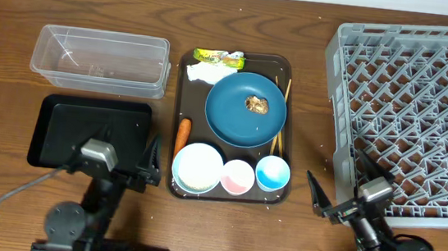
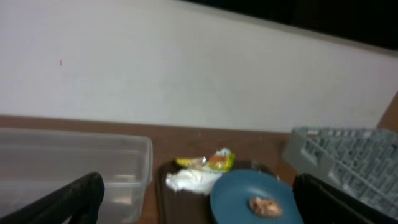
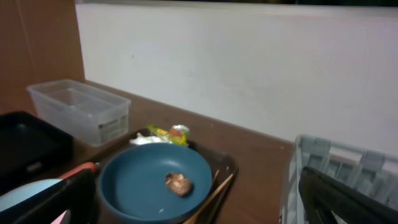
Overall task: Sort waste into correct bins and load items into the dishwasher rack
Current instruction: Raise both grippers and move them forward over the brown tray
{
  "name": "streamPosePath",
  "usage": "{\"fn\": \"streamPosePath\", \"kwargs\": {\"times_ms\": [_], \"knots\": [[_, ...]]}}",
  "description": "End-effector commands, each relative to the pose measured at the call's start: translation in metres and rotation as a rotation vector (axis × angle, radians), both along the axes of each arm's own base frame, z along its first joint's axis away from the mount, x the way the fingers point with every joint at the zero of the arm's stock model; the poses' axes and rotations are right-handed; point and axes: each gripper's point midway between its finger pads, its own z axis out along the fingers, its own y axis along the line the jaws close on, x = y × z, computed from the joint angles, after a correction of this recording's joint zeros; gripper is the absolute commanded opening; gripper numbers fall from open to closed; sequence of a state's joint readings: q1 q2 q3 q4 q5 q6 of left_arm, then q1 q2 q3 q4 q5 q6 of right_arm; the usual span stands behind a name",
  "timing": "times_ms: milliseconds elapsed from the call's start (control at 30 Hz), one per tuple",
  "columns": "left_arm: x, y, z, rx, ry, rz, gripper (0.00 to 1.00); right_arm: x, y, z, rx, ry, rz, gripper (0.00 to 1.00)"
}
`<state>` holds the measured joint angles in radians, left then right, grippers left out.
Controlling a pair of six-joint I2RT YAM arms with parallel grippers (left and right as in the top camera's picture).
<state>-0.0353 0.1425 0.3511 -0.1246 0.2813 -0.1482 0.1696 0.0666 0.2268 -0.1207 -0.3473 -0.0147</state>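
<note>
On the dark-brown serving tray [image 1: 283, 65] lie a blue plate [image 1: 233, 114] bearing a brown lump [image 1: 257, 105], a white napkin [image 1: 208, 73], a green-yellow wrapper [image 1: 220, 57], a carrot piece [image 1: 182, 135], a white bowl [image 1: 198, 167], a pink-lined cup [image 1: 237, 177], a light-blue cup [image 1: 272, 173] and chopsticks [image 1: 283, 115]. The clear tub [image 1: 102, 60] and black tray [image 1: 92, 129] lie left. The grey rack [image 1: 415, 111] is right. My left gripper [image 1: 123, 150] hangs open over the black tray's near edge. My right gripper [image 1: 342, 180] is open and empty at the rack's near-left corner.
The wooden table [image 1: 314, 134] runs back to a white wall [image 2: 186, 74]. A narrow strip of bare wood separates the serving tray from the rack. Both arm bases sit at the table's near edge.
</note>
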Motion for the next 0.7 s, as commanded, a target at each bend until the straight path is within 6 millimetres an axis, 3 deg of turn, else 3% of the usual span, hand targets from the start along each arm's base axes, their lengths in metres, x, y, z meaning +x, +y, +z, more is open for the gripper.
{"fn": "streamPosePath", "kwargs": {"times_ms": [0, 133, 267, 500, 667], "knots": [[0.004, -0.002, 0.03, 0.016, 0.077, -0.015, 0.98, -0.002, -0.003, 0.027, 0.054, 0.079, -0.015, 0.99], [0.025, -0.004, 0.051, 0.026, 0.291, -0.025, 0.98, 0.006, -0.002, 0.037, 0.02, 0.269, -0.022, 0.99], [0.047, -0.005, 0.06, 0.03, 0.495, -0.027, 0.98, 0.017, 0.0, 0.026, -0.049, 0.509, -0.024, 0.99], [0.081, -0.006, 0.045, 0.018, 0.714, -0.024, 0.98, 0.042, 0.012, 0.024, -0.073, 0.771, 0.018, 0.99], [0.08, -0.037, 0.036, -0.124, 0.805, -0.174, 0.98, 0.047, 0.027, 0.019, -0.039, 0.858, 0.098, 0.99]]}}
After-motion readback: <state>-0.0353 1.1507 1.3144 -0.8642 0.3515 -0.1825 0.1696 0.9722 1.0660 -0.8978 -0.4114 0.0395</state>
